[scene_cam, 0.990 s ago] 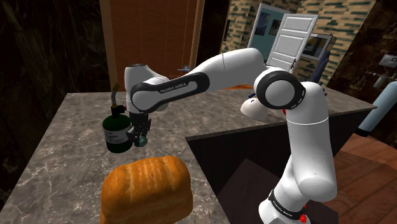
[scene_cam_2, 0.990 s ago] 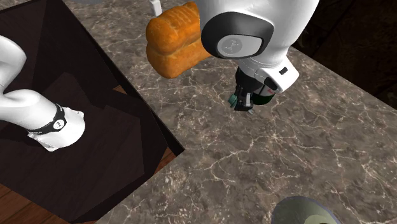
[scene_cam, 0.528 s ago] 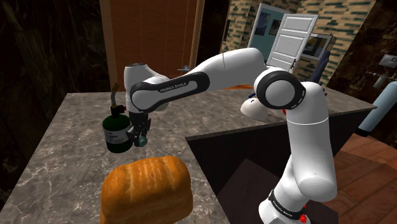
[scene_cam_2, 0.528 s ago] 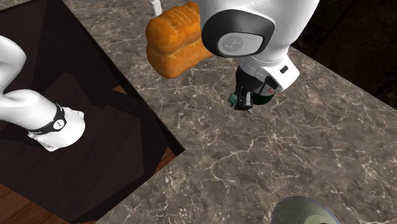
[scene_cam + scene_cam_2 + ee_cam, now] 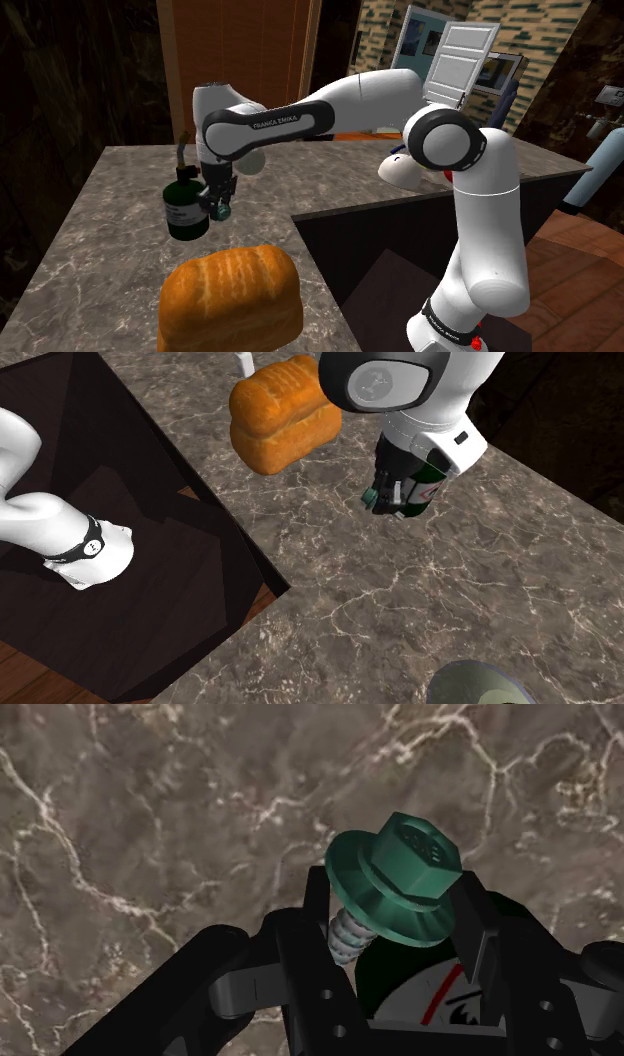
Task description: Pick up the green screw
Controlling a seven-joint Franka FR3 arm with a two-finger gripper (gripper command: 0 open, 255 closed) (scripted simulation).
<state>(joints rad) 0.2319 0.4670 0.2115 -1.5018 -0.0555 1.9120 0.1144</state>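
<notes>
The green screw (image 5: pixel 405 874) has a hex head with a flange and a short silver thread. My gripper (image 5: pixel 400 929) is shut on it, one black finger (image 5: pixel 312 954) on either side, above the marbled counter (image 5: pixel 150 824). In the shoulder view the gripper (image 5: pixel 221 207) hangs right beside a dark green canister (image 5: pixel 186 210), clear of the counter top. In the second exterior view the screw (image 5: pixel 373 501) shows as a teal spot at the gripper (image 5: pixel 386 499), with the canister (image 5: pixel 426 488) partly behind the hand.
A large brown bread loaf (image 5: pixel 230 300) lies at the counter's near edge, also seen as the loaf (image 5: pixel 283 414). The counter (image 5: pixel 110 200) ends at a dark drop beside the stand (image 5: pixel 400 260). A grey-green bowl (image 5: pixel 480 690) sits at the second exterior view's bottom.
The arm has lifted and the gripper has risen a little with the screw in it, staying beside the canister. The loaf and canister have not moved.
</notes>
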